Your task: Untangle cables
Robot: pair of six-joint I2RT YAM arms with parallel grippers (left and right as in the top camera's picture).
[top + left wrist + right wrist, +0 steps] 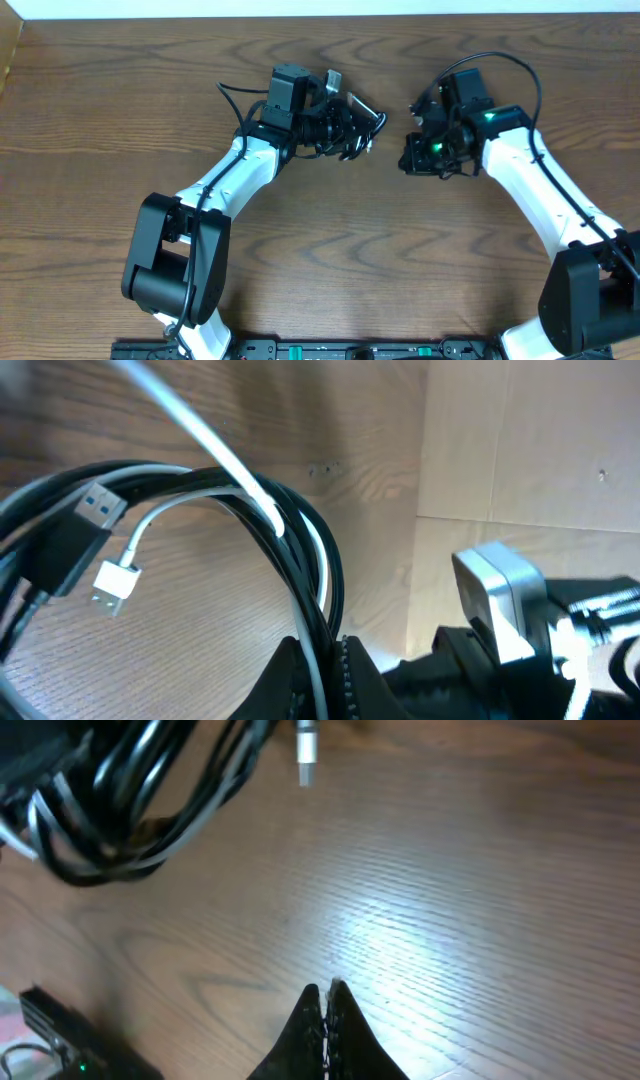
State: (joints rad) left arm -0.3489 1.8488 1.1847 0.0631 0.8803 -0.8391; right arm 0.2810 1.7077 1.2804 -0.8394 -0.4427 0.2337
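My left hand (322, 660) is clamped on the cables (310, 570), black cable (60, 545) and white cable (118, 580) looped together, seemingly lifted off the surface (320, 260) near 12 o'clock so the plugs hang free. Right hand (325, 1000) is pinched closed on nothing, at the bundle's 3 o'clock. No readable brand or writing anywhere

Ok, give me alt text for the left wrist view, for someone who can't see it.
A looped bundle of black and white cables rises from the shut jaws at the bottom of the frame, against a wooden table. A black plug and a white plug hang at its left.
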